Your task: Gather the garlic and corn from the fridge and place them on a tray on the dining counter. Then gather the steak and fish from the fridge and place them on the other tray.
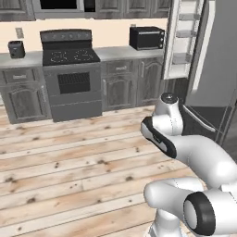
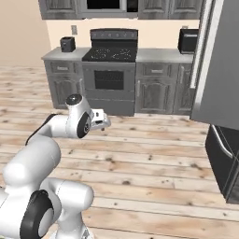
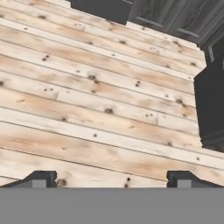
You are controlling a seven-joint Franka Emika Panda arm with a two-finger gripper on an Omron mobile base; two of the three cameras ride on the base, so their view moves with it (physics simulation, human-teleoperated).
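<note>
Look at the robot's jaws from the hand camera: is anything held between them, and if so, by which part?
Nothing is held. The gripper has its jaws wide apart, with only the bare wooden floor showing between the fingertips.

fridge (image 1: 210, 78) | dark grey, tall | one door swung open, pale shelves inside it | far right
</note>
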